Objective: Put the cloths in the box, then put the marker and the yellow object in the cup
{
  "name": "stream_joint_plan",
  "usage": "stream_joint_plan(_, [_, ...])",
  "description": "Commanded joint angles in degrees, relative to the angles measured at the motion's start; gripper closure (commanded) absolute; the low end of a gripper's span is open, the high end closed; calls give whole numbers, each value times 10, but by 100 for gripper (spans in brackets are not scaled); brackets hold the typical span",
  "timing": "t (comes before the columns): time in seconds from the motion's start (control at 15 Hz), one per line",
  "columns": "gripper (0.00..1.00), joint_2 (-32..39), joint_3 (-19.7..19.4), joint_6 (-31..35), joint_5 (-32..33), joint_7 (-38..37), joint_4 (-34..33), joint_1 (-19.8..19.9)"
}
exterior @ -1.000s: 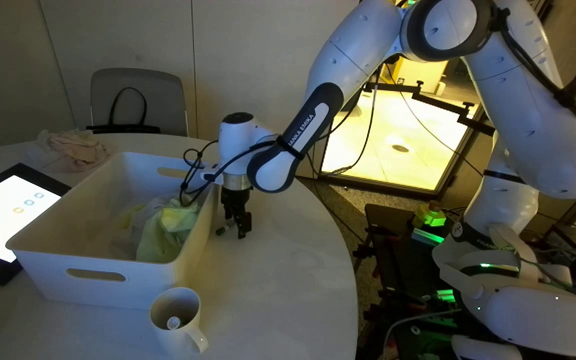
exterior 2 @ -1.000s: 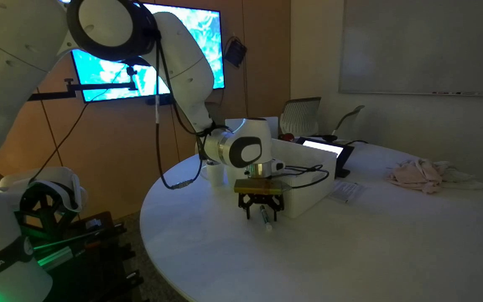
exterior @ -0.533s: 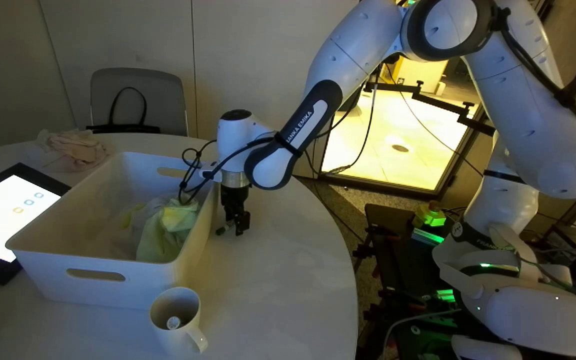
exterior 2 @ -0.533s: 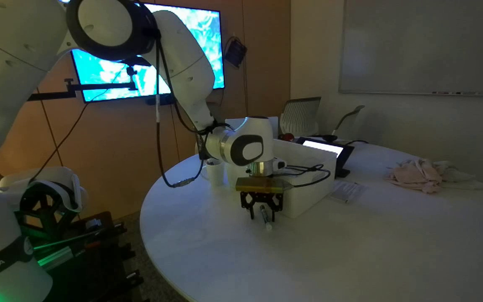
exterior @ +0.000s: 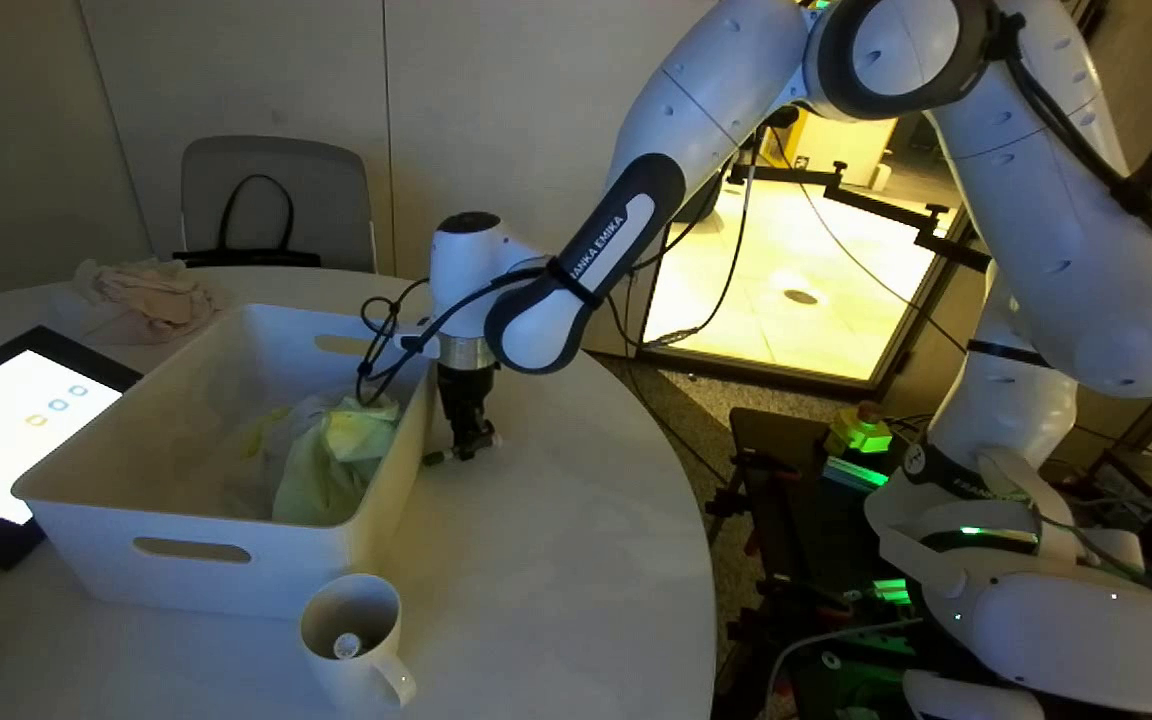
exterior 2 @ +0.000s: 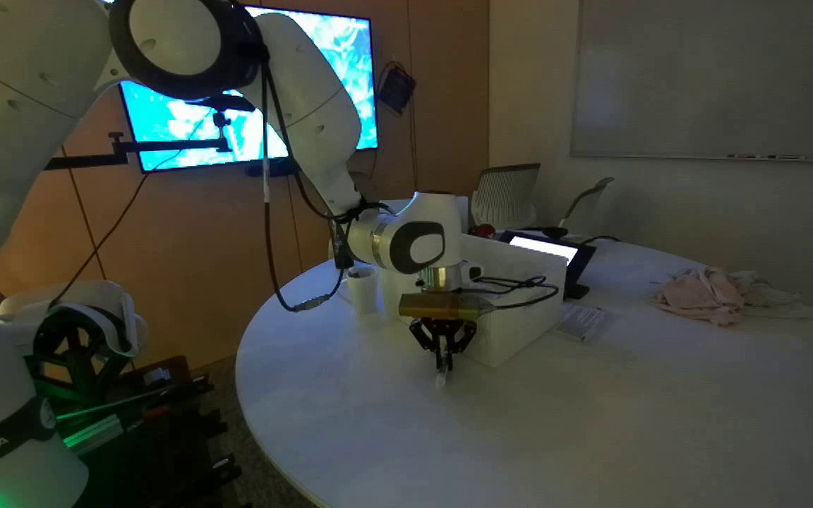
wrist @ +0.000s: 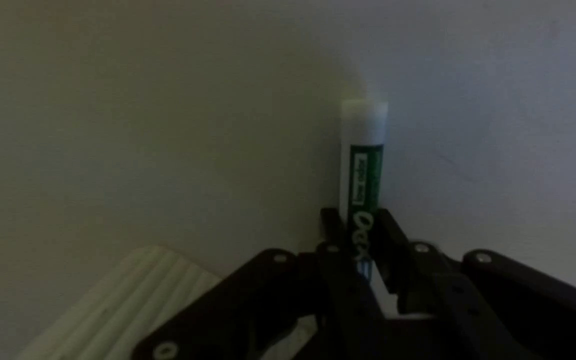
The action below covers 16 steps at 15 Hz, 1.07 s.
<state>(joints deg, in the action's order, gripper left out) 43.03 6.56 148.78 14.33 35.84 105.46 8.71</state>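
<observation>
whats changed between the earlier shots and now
The hand has closed on the marker, which it stood open over earlier. The marker has turned a little; whether it has lifted off is unclear. Nothing was let go. The box, the cup, the pale green cloth in the box and the pink cloth outside it stayed put.

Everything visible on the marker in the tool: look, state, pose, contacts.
The marker is a slim, plastic-looking cylinder: white barrel and end, green label reading "low odor", with larger lettering partly covered. In an exterior view its end nearer the box looks greenish. It seems roughly level beside the box, pinched between the fingers of the tool. Whether it touches the table is not clear.
</observation>
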Motion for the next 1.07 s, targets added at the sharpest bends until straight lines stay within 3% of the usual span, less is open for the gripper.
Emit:
stream_joint_plan(0.0, [84, -2, -4, -3, -5, 6, -2, -3])
stream_joint_plan(0.53, [84, -56, -29, 3, 17, -26, 37, -32])
stream_joint_plan(1.0, [84, -131, -65, 2, 67, -101, 87, -84])
